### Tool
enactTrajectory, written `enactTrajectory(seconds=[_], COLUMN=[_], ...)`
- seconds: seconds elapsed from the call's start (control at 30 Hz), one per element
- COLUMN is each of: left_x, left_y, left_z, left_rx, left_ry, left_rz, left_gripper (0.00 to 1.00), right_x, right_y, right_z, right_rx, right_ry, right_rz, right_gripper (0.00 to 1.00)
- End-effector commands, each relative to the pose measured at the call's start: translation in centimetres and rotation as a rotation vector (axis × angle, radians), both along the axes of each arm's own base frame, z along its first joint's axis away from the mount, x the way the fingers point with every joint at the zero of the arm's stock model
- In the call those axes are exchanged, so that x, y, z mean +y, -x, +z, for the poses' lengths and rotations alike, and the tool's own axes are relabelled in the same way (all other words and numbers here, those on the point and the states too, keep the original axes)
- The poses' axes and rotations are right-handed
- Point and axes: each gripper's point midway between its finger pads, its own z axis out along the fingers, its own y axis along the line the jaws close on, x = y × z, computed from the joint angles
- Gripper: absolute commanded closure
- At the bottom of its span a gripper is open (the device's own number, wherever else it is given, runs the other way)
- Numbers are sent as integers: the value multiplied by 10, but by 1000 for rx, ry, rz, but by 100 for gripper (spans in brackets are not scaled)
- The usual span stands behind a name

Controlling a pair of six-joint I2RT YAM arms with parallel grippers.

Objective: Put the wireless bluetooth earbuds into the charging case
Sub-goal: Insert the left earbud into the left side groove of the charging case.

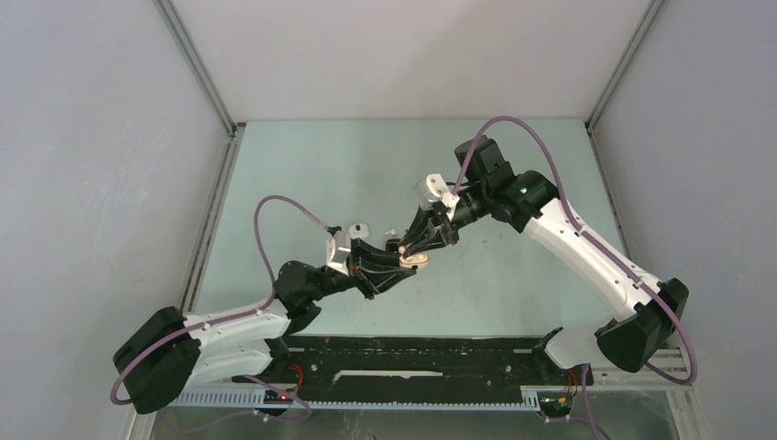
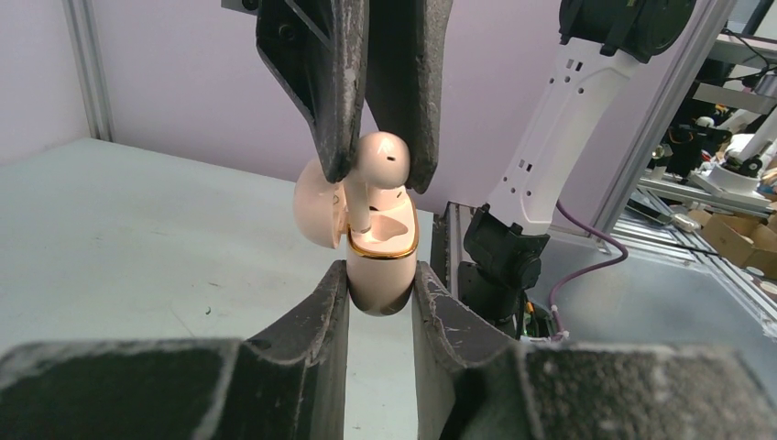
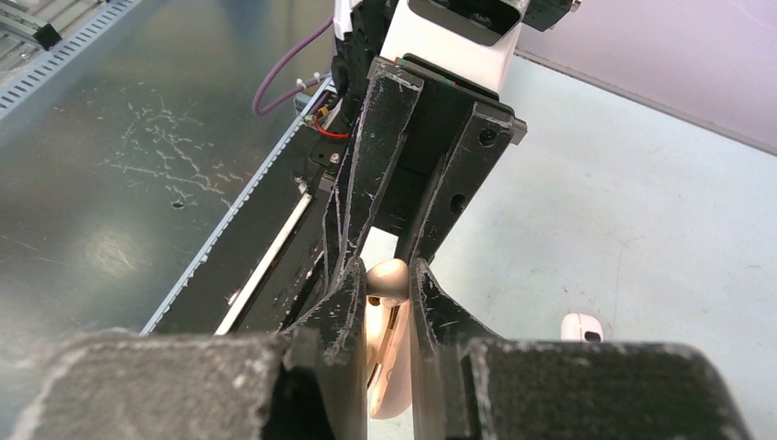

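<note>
Pale green tabletop (image 1: 513,183), plain grey walls (image 1: 92,137) all round; left hand (image 1: 398,266) clamped tight on charging case (image 2: 377,291), upright, lid flipped open, kinda blush pink with gold rim; right hand (image 3: 387,277) pinched shut on matching earbud (image 2: 383,160), long axis vertical, stem down into case, rounded head up; second earbud (image 3: 582,326), white, lying on tabletop nearby

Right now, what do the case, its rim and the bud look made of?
The charging case looks like glossy pale-pink plastic: soft highlights on its curve. Its rim band is gold, mirror-bright, probably plated. The earbud seems the same glossy plastic, by its shine.
</note>
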Motion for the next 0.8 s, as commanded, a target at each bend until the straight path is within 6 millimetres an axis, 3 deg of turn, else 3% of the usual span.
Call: enactTrajectory(seconds=[0.0,0.77], left_x=[4,10], left_y=[1,1], left_z=[24,27], left_rx=[-52,-76], left_ry=[68,83], left_rz=[7,25], left_gripper=[100,100], right_x=[-1,7], right_y=[6,8], right_z=[8,-6], right_rx=[0,44], right_ry=[-40,-12], right_rz=[34,52], right_gripper=[94,91])
